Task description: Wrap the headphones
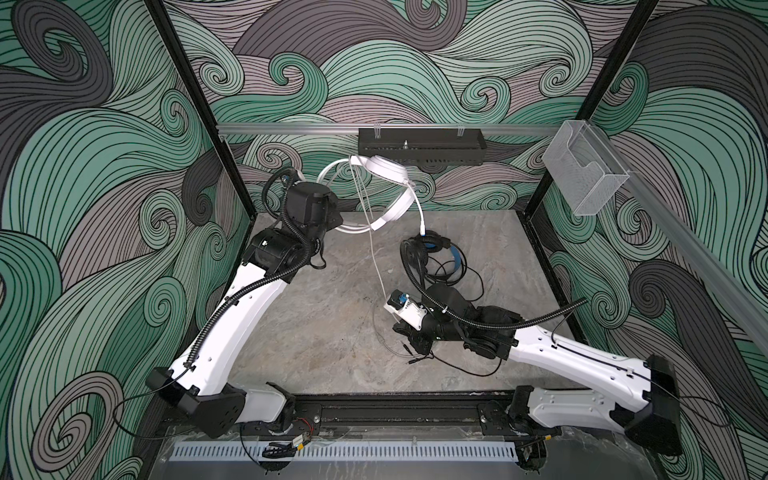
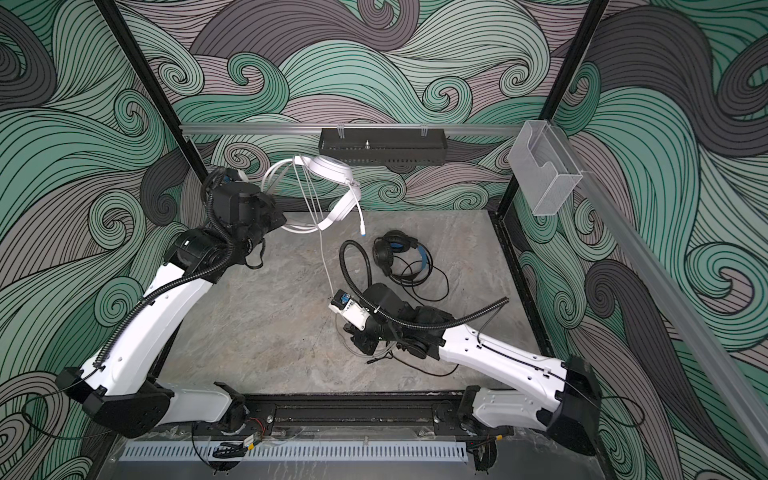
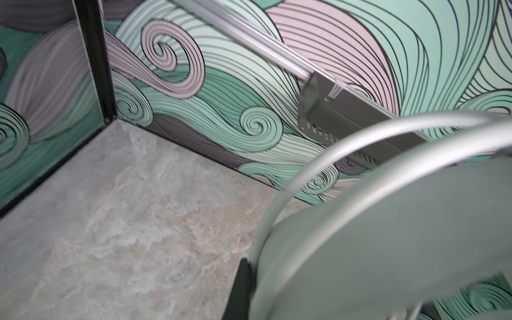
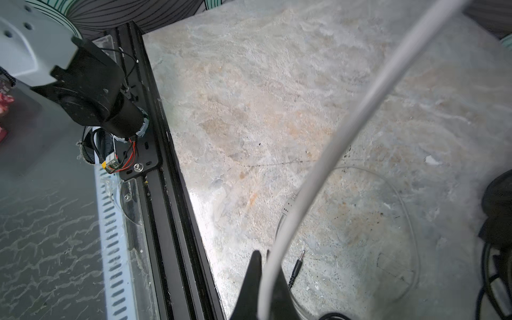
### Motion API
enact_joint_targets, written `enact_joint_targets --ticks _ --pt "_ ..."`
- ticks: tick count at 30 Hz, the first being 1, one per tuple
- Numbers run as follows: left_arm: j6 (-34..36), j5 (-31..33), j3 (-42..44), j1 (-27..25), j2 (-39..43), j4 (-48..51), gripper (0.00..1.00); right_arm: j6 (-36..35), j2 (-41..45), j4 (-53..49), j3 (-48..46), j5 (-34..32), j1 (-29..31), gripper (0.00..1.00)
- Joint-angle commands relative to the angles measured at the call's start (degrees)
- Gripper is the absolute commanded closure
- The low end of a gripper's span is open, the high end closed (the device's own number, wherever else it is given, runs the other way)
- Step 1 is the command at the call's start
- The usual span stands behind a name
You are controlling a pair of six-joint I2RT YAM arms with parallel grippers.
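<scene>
Partly wrapped: left pincer (image 1: 336,221) clamps the white plastic over-ear headset (image 1: 390,170) aloft, right pincer (image 4: 267,282) pinches its pale thin cord (image 1: 376,257), drawn out from the headset; the black blue-lined headset (image 1: 432,249) lies loose-corded on the surface (image 1: 311,324).

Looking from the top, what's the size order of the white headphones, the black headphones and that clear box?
1. White headphones and clear box: about alike; the headphones sit higher, nearer the camera, so no ranking.
2. Black headphones: smallest.
</scene>
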State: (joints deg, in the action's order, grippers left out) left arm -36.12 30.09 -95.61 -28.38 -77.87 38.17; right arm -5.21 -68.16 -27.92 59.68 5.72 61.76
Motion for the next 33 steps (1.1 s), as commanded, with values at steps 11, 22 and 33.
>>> enact_joint_targets --ticks 11,22,33 --pt "25.50 18.32 10.08 -7.26 -0.15 -16.50 1.00 -11.13 -3.92 -25.51 27.78 -19.65 6.62 1.00" --pt "47.32 7.48 16.86 -9.96 6.96 -15.78 1.00 -24.86 -10.52 -30.63 40.78 -39.99 6.01 1.00" --pt "52.34 -11.31 17.78 -11.08 12.85 -3.88 1.00 -29.13 -11.73 -22.90 45.25 -40.58 0.32 1.00"
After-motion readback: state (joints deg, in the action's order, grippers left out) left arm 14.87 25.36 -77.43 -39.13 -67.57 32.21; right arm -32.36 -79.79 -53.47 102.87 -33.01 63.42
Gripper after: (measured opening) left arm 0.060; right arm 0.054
